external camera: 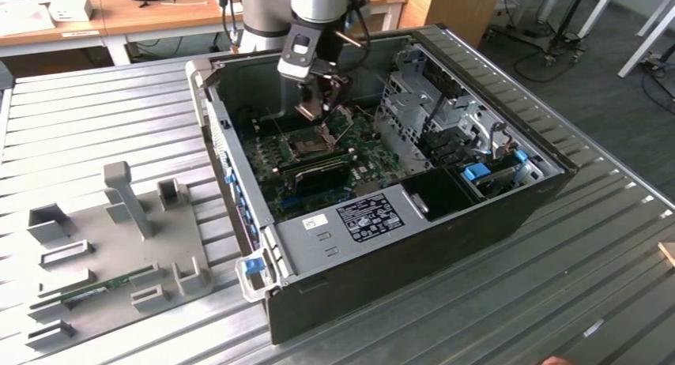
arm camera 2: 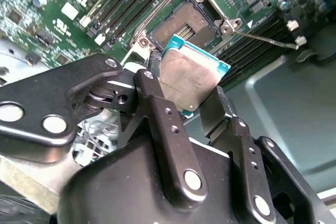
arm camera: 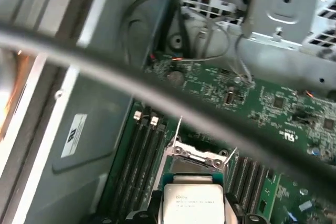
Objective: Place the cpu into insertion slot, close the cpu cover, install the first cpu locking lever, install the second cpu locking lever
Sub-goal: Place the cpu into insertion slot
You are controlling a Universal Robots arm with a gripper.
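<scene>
Gripper (arm camera 2: 181, 92) clenched on the cpu (arm camera 2: 191, 77), black fingers (arm camera 2: 152, 103) pinching two opposite edges, pale lid facing the camera, teal rim showing along the free edges. In the first wrist view the cpu (arm camera: 191, 203) sits square between the fingertips.

Chip is square, so no long axis to line up; what matters is tilt. It looks canted against the board, not yet flat to it.

Insertion slot (arm camera 2: 184, 27) lies just beyond the chip's far edge, dark contact field exposed inside its silvery frame. From the room-side camera the gripper (external camera: 316, 104) hangs above the insertion slot (external camera: 308, 146), the two apart, with the slot below it and a little toward the case's open front. My read: chip is over the socket but not seated.

One thin wire locking lever (arm camera 2: 262, 38) stretches out to the side of the frame, unlatched.

Black memory slots (arm camera 2: 121, 3) flank the socket on the green circuit board (arm camera 2: 31, 19).

Writing: white lettering on the board, faint print on the chip's lid, a white sticker (arm camera: 73, 135) on the case wall, another label (external camera: 369, 217) on the grey shroud. None copied down.

Case (external camera: 422, 278) lies open on a ribbed metal table (external camera: 106, 120).
</scene>
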